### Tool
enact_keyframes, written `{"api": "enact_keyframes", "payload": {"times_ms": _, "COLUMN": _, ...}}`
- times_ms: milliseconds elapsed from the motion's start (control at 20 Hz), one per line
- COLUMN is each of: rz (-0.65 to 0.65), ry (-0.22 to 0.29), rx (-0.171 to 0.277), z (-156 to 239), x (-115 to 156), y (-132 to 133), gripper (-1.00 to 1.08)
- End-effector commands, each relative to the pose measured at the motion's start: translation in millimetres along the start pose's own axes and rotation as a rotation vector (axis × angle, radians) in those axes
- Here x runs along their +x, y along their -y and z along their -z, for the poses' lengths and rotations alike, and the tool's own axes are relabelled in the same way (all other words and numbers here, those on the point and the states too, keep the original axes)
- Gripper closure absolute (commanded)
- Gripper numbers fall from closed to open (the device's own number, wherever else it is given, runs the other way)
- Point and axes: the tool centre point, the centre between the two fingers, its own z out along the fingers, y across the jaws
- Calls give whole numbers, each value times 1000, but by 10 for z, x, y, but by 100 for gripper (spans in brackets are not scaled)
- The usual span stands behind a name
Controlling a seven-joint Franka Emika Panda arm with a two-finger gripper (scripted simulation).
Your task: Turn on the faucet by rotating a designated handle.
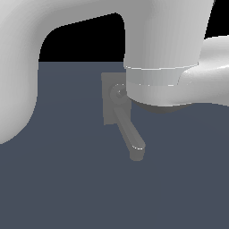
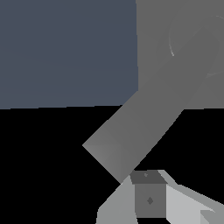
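Grey faucet (image 2: 144, 127) handle touches (apparently) the gripper (image 2: 148, 197).

Exterior view: camera sits close behind the arm (image 1: 161, 49), whose white links fill the upper frame, looking down past them to the faucet (image 1: 120, 112) on a blue-grey surface. Wrist view: very near, facing the faucet's handle and backplate (tool (image 2: 151, 199) at frame edge). Both views share the faucet.
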Motion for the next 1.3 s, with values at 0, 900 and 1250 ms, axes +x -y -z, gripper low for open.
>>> {"api": "enact_keyframes", "payload": {"times_ms": 0, "rz": 4, "ry": -31, "rx": -37, "z": -150, "x": 79, "y": -90, "gripper": 108}}
{"api": "enact_keyframes", "payload": {"times_ms": 900, "rz": 5, "ry": -33, "rx": -38, "z": -155, "x": 576, "y": 395, "gripper": 108}}
{"api": "enact_keyframes", "payload": {"times_ms": 1250, "rz": 8, "ry": -26, "rx": -30, "z": -126, "x": 727, "y": 466, "gripper": 108}}
